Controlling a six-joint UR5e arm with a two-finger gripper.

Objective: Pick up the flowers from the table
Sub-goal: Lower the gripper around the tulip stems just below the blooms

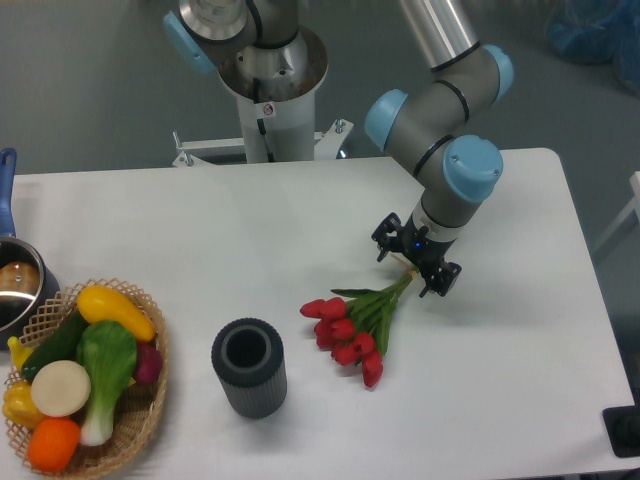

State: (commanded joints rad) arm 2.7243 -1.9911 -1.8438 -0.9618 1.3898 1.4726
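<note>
down low — hand (412,268) spread astride the flowers' (352,328) stems; table (520,350) beneath

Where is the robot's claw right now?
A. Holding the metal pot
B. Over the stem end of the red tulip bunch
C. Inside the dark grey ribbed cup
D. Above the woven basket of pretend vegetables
B. The black two-finger gripper sits low over the green stem end of the bunch of red tulips, its fingers on either side of the stems, far from the cup, basket and pot.
</note>
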